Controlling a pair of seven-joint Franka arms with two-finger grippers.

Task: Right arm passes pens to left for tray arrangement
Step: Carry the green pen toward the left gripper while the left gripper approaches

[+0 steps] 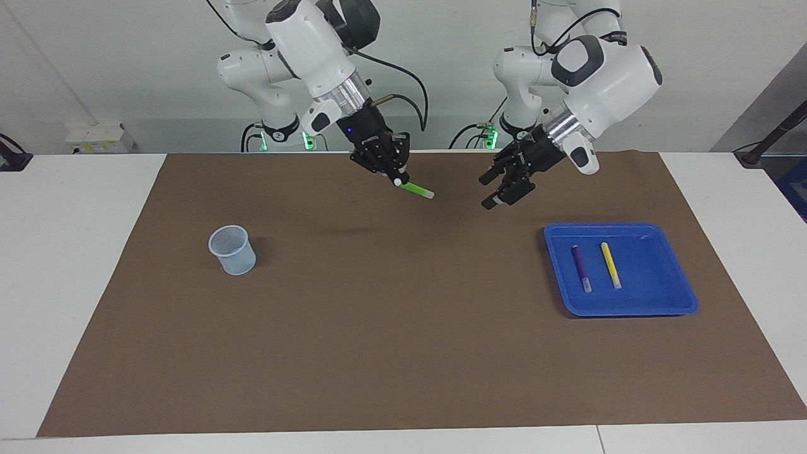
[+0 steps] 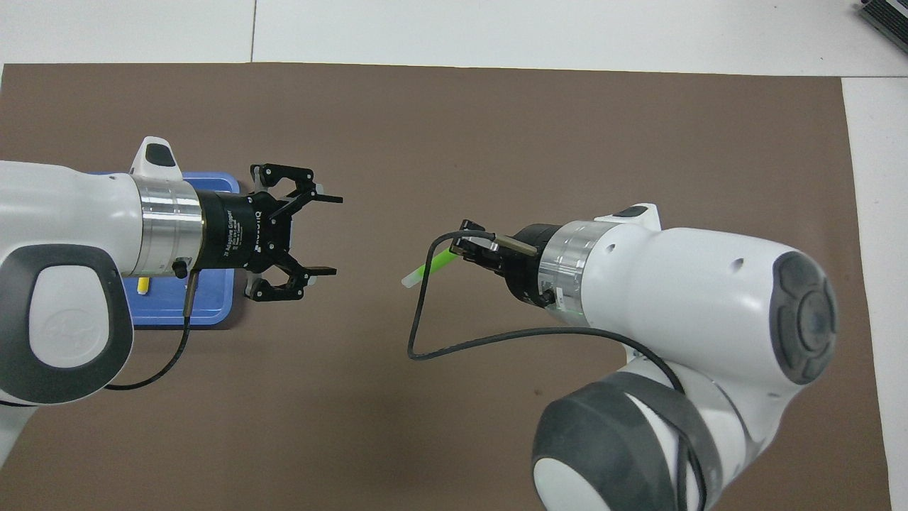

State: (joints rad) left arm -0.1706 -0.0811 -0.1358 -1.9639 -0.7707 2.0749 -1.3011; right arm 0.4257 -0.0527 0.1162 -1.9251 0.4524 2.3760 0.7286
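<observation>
Right tool (image 1: pixel 392 176) grips slim green marker pen (image 1: pixel 417 189); we judge it light, rigid; left tool (image 1: pixel 504 189), gaping empty, should take its pale end.

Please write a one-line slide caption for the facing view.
Right gripper holds out the green pen toward the open left gripper; two pens lie in the tray.
</observation>
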